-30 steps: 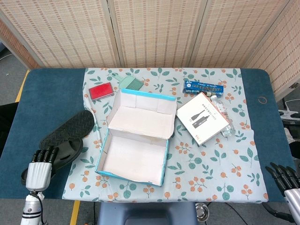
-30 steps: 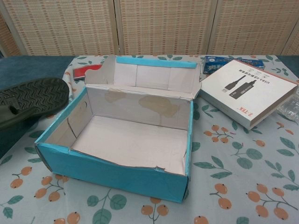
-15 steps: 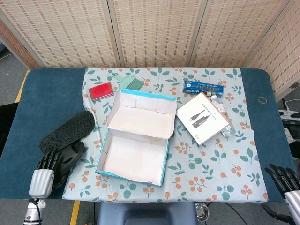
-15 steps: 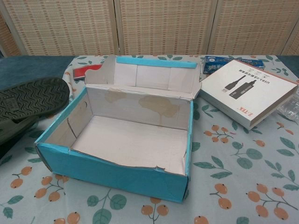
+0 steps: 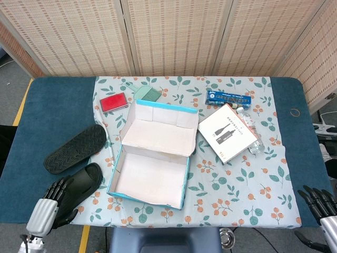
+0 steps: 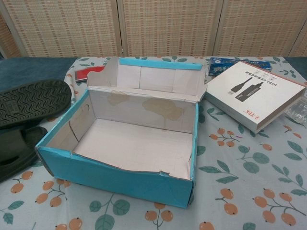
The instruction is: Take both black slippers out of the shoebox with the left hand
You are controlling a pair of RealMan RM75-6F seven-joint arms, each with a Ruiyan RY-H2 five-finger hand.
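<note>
The shoebox (image 5: 152, 158) was seen in the middle of the table (image 5: 52, 95), with its lid folded back on the far side. Nothing was seen inside it, but the job was judged to be still under way.

Both black slippers were found on the left of the box. One slipper (image 5: 75, 148) was laid upside down, so its wavy sole was shown. The other slipper (image 5: 80, 184) was held up by the left hand, nearer, just beside the first one. They were likely brought there because that spot was easy for the left arm to reach.

The left hand (image 5: 52, 203) was seen at the near left corner. Its fingers were spread apart, with the tips at the near end of the second slipper. Nothing was held in it. Whether the tips touched the slipper could not be told.

The right hand (image 5: 321, 203) was kept raised at the near right corner, well apart from the box. Its fingers were spread and nothing was held, since it was not needed for this job.
</note>
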